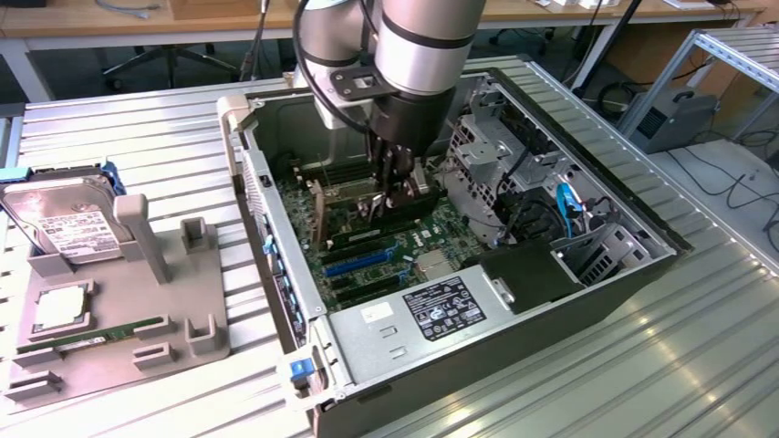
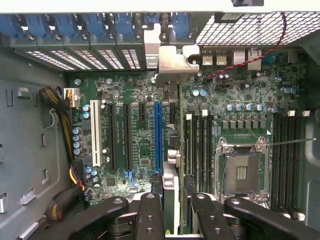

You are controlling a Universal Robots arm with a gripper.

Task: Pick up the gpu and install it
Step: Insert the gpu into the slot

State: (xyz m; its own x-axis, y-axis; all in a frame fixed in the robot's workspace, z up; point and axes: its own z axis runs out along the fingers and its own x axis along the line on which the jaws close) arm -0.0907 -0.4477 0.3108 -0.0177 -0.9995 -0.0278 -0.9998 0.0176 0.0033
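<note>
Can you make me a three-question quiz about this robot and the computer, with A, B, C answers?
1. Where is the hard drive?
A on the grey tray
B on the floor
C on a shelf

2. What colour is the long slot nearest the gpu?
A red
B blue
C yellow

3. What is the gripper doing?
A gripping the gpu
B open and empty
C gripping a cable

Answers:
1 A, it rests on the tray at the exterior view's left.
2 B, the slot beside the card is blue.
3 A, the card sits edge-on between the fingers.
</note>
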